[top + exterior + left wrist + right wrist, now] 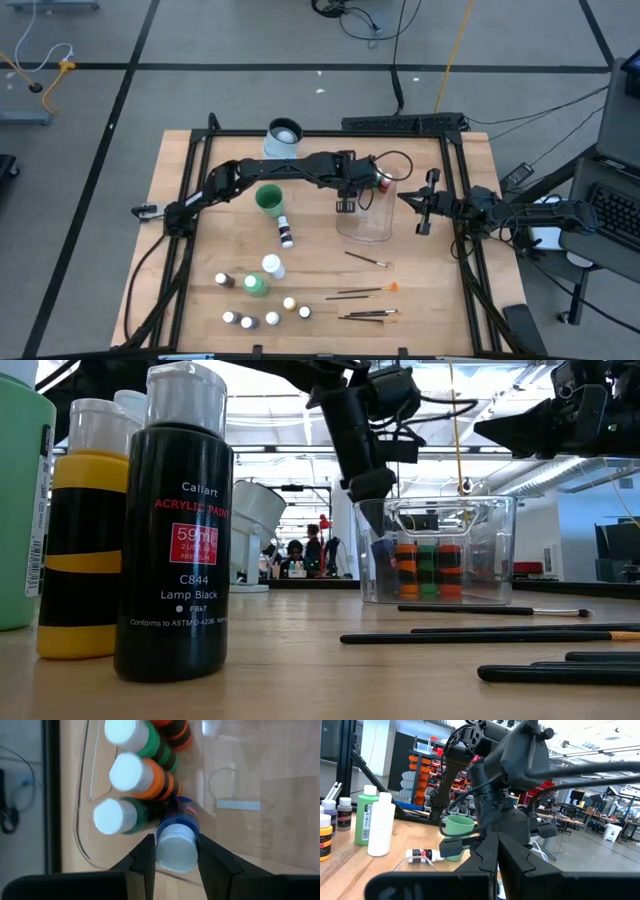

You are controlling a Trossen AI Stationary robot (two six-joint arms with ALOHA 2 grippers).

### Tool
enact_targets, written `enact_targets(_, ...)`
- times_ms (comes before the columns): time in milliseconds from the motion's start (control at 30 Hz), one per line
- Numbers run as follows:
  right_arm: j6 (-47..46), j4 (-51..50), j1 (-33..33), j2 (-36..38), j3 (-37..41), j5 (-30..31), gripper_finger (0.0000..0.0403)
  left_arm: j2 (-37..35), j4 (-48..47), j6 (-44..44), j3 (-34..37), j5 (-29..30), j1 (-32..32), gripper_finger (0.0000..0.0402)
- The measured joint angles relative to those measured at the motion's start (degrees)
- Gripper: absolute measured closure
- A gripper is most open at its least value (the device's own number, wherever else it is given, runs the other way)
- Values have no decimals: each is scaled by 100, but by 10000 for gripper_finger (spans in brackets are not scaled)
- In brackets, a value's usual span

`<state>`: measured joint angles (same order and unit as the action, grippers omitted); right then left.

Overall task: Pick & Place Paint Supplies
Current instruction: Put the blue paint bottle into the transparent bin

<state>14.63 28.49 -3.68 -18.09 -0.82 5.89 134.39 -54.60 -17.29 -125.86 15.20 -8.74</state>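
Observation:
My left gripper (175,862) reaches down into the clear tub (365,222) and is shut on a blue white-capped bottle (176,837). Four more small bottles, orange and green (145,775), stand in the tub beside it. Several small bottles (272,319), a green bottle (257,286), a white bottle (272,265) and a fallen bottle (287,233) sit on the table near the front. Several dark brushes (365,314) lie flat there. My right gripper (421,218) is shut and hovers just right of the tub, touching nothing. My left gripper pinches the blue bottle by its white cap (175,851) between its two fingers (146,857), coming from above and pointing down. The bottle (384,560) hangs upright below the fingers inside the tub, by its left wall. Whether its base rests on the tub floor, I cannot tell.
A green cup (268,198) stands left of the tub and a white-and-pale-blue mug (285,136) stands at the far edge. A black frame (455,190) borders the table. A black Lamp Black bottle (175,530) and a yellow one (85,530) stand closest to the low camera.

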Motion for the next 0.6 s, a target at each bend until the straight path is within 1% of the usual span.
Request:
enact_targets(100,0,-2,0,0,-2,-2,399,-6,151,-303,0,37,38,284)
enact_targets(300,0,-2,0,0,0,-2,399,-9,576,-562,0,46,106,262)
enact_targets(600,-38,-52,0,2,0,-2,399,-9,541,-360,0,-15,-17,276)
